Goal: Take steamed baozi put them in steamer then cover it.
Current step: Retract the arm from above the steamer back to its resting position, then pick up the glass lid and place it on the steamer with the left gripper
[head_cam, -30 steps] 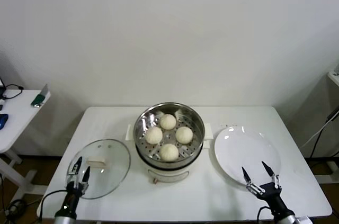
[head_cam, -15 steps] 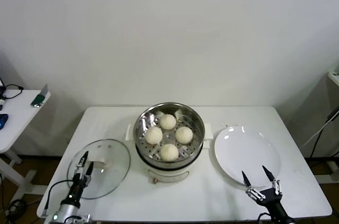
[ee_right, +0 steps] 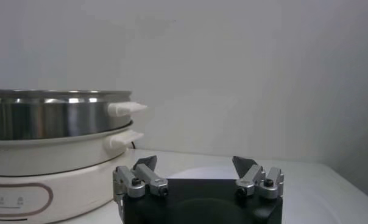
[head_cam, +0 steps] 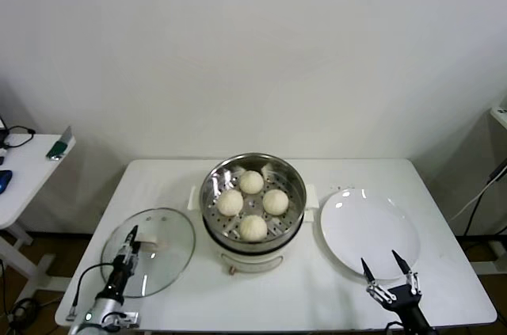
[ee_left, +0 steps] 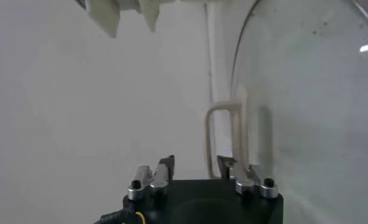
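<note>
Stainless steel gleams at the centre of the white worktop (head_cam: 333,303), where the steamer (head_cam: 253,202) holds four steamed baozi (head_cam: 253,205) and stands uncovered. The cover (head_cam: 150,249), clear glass with a cream handle, lies flat on the worktop to the steamer's left. The left claw (head_cam: 128,246) sits low over the cover, its fingers straddling the handle; whether they grip it cannot be told. The right claw (head_cam: 388,266) hovers released at the near rim of the white plate (head_cam: 367,222).
</note>
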`<action>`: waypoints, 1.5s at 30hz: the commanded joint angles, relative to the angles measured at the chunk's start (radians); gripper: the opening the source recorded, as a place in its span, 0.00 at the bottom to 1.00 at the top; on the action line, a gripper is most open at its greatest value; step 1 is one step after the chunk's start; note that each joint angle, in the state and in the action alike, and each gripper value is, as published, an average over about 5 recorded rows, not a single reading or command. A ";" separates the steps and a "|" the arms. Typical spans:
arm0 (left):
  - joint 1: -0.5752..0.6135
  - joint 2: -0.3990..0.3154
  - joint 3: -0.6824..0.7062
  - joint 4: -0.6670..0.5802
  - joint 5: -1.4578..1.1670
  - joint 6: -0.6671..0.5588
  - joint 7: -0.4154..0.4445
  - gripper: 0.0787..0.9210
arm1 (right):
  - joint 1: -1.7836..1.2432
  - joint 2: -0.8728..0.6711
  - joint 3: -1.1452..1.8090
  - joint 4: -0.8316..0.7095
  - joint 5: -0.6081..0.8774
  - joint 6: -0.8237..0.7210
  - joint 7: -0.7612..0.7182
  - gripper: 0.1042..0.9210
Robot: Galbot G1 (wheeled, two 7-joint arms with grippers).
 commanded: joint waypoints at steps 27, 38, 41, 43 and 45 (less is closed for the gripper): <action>0.056 0.214 -0.082 -0.500 -0.418 0.306 0.395 0.07 | 0.001 -0.005 0.009 -0.011 -0.045 -0.008 0.022 0.88; -0.023 0.330 0.014 -0.749 -0.431 0.503 0.535 0.07 | -0.003 -0.019 0.006 -0.026 -0.046 0.006 0.023 0.88; -0.066 0.318 0.117 -0.802 -0.410 0.572 0.555 0.07 | -0.001 -0.020 0.004 -0.031 -0.045 0.015 0.021 0.88; -0.101 0.297 0.194 -0.826 -0.375 0.612 0.578 0.07 | 0.003 -0.018 0.002 -0.031 -0.045 0.019 0.019 0.88; -0.138 0.269 0.267 -0.838 -0.326 0.649 0.604 0.07 | 0.008 -0.016 -0.001 -0.031 -0.046 0.021 0.018 0.88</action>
